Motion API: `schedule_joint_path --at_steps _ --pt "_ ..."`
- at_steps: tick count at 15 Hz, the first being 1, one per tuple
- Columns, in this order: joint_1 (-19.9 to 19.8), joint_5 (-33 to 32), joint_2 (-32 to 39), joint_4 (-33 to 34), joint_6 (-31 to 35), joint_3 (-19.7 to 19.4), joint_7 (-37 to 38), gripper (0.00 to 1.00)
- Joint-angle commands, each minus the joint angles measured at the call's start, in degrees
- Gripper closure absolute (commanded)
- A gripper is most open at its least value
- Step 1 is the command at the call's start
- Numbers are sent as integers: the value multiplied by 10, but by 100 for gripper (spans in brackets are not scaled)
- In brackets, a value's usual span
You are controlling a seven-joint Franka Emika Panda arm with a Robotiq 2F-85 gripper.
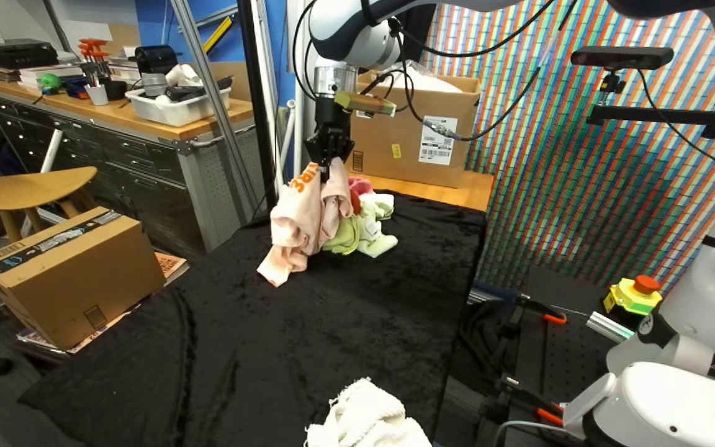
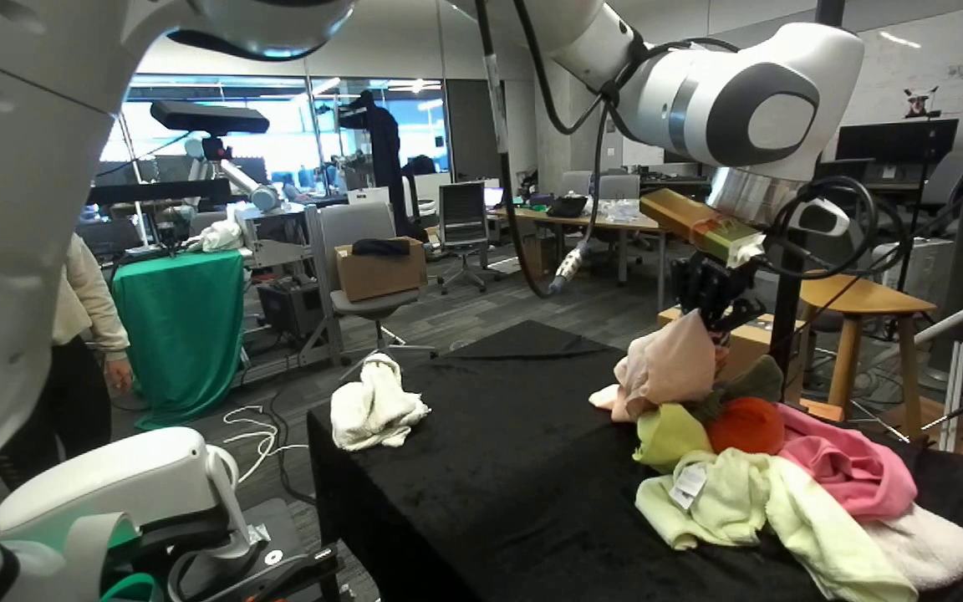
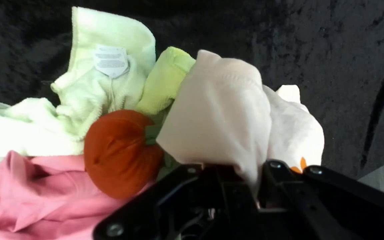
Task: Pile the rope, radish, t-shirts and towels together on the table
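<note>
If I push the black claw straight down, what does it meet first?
Likely the hanging folds of the pale peach cloth t-shirt with orange print that the claw grips; below them, probably the flat black fabric table, though the folds hide this.

In an exterior view, beyond the far-right corner of the surface (image 1: 332,323), you face a backdrop (image 1: 581,161) striped in many colours. Past the far-left corner you have a wood-topped workbench (image 1: 115,115) with dark drawers (image 1: 146,198), a blue wall (image 1: 149,25) behind; a wooden stool (image 1: 28,188) stands off the left edge.

In an exterior view, past the surface's far corner, your grey plank floor (image 2: 473,313) runs to a wooden desk (image 2: 628,226) and a dark-backed chair (image 2: 462,209). You see bright windows (image 2: 287,113) with strip lights (image 2: 415,85), a green-draped table (image 2: 180,334) off the left edge, and dark monitors (image 2: 895,149) before a pale wall (image 2: 950,96).
</note>
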Motion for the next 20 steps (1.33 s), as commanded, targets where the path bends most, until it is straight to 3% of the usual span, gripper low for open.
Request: schedule_joint_path --at_steps 1,8,15,20 --pt "-11 36 -53 -85 38 -8 -16 92" --pt "1 27 -27 -118 94 -40 52 92" --pt "57 -33 21 -120 214 -96 263 92" --pt "107 -110 29 -118 211 -142 413 90"
